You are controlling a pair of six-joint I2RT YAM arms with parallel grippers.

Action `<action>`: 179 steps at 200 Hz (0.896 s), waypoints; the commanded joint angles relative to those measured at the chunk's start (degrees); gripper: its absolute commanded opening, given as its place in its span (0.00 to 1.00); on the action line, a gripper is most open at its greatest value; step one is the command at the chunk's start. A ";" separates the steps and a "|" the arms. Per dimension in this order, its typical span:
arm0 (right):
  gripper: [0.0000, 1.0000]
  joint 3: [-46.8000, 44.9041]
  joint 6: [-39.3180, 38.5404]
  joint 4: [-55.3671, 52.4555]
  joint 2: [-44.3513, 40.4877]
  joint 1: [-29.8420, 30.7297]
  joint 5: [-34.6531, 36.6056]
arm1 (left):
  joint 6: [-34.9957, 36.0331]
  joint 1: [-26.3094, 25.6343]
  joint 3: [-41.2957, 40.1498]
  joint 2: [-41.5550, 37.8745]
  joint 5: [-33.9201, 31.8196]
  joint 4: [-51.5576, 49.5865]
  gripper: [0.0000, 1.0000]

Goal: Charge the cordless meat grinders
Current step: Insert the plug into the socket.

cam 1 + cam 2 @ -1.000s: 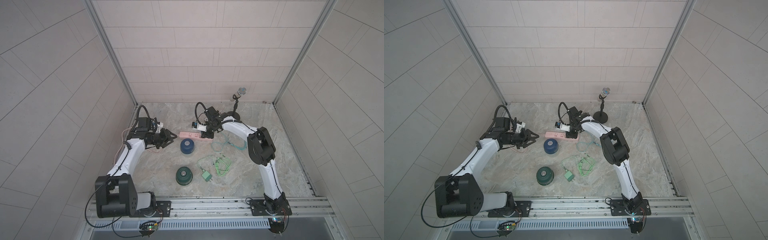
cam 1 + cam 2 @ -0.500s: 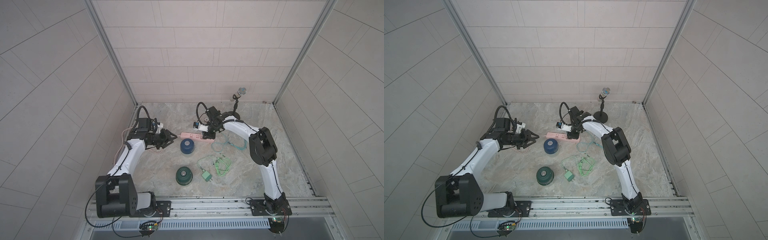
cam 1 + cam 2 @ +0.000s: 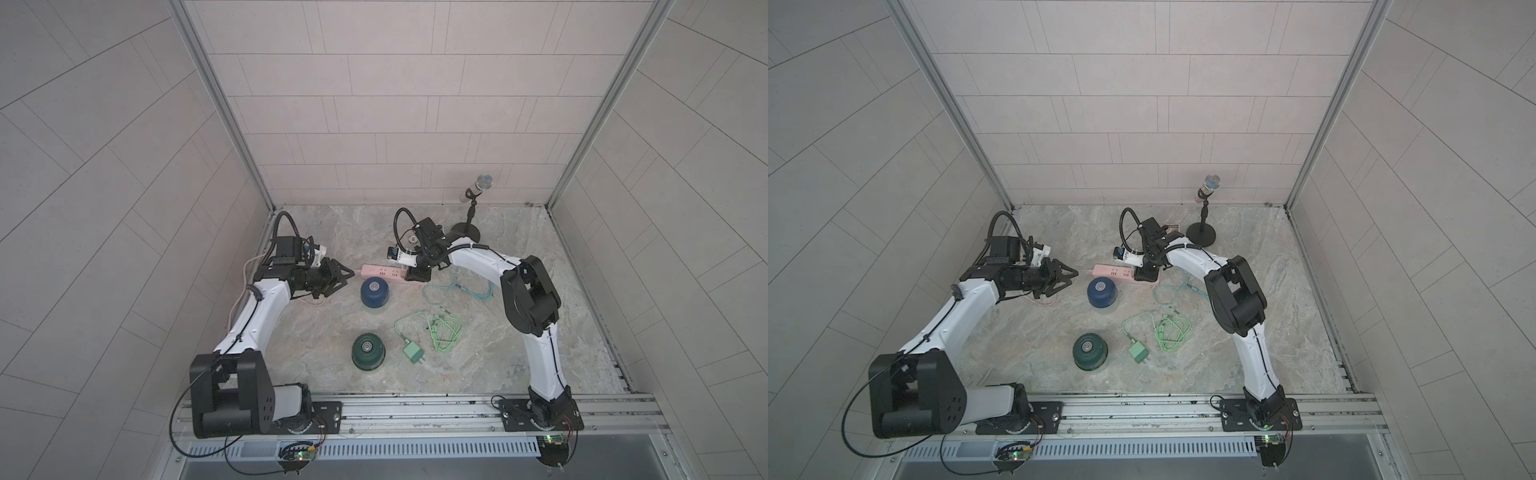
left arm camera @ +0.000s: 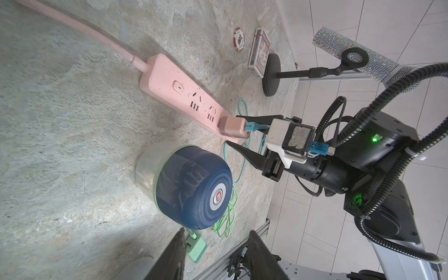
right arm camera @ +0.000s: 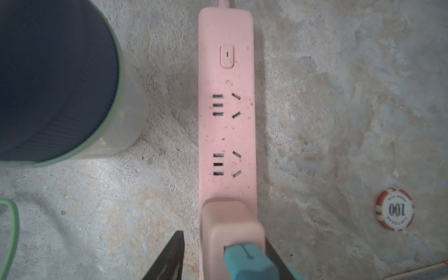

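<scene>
Status on the grinders: neither sits in a claw. The blue grinder (image 3: 375,293) stands upright on the stone-look tabletop (image 3: 316,332), silver button up. It is just beside the pink power strip (image 3: 382,273), on the side nearer the arm bases. The green grinder (image 3: 368,351) stands further toward the base rail, well apart from both claws. A green plug adapter (image 3: 413,353) lies just beside it on the right arm's side, with a loosely bundled green cable (image 3: 446,332) beyond that.

L side: the left gripper (image 3: 349,278) has its jaws spread partway with nothing between them. It hangs low, pointing toward the cord end of the power strip. The blue grinder is near its tips, offset toward the bases, not touching. In the left wrist view both fingers (image 4: 172,257) frame bare space, with the blue grinder ahead of them.

R side: the right gripper (image 3: 415,274) is down at the other end of the power strip, straddling the pink adapter (image 4: 234,127) plugged in there. Its jaws are parted wider than the adapter. In the right wrist view one finger runs right along the adapter's side and the other stands clear, with tabletop showing in the gap. It is not clamped on it. A teal plug (image 5: 249,264) sits in the adapter's end, and its teal cable (image 3: 457,291) loops on the tabletop on the right arm's side. The blue grinder is near this claw too, just off the strip's edge and apart from it.

At the back are a microphone stand (image 3: 469,224) and a poker chip (image 5: 395,209).
</scene>
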 commanded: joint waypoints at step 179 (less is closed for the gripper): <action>0.93 -5.92 4.14 -6.23 -10.50 -2.31 -5.70 | 0.53 0.77 -0.14 -1.26 0.62 1.00 0.45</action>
